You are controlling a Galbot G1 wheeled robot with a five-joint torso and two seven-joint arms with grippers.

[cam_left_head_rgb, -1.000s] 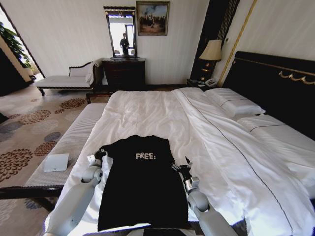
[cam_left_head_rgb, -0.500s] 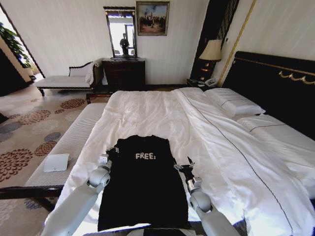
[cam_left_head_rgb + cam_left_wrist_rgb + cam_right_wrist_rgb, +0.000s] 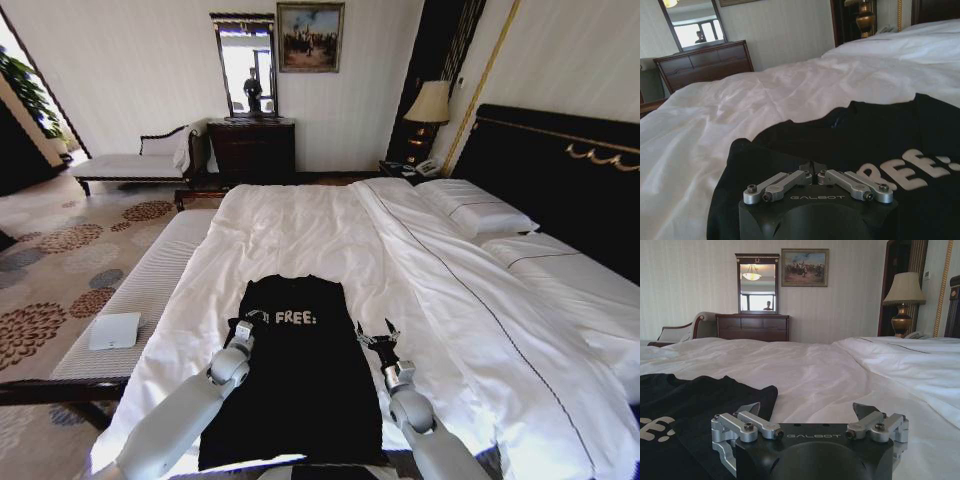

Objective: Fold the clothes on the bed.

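Left hand [image 3: 252, 322] is pinched closed on the black T-shirt [image 3: 295, 385] w/ its left sleeve folded in; right hand [image 3: 377, 338] hovers spread open, empty, beside the right edge. Shirt lies on the bed [image 3: 330, 230]; folding just started, most remains.

We read white "FREE:" lettering [image 3: 295, 317] on the chest of the black T-shirt [image 3: 295, 390] lying on the bed [image 3: 300, 230]. In the left wrist view the part "REE:" shows. Both wrist views show "GALBOT" embossed on the black body of the left hand [image 3: 817, 181] and right hand [image 3: 807, 412].
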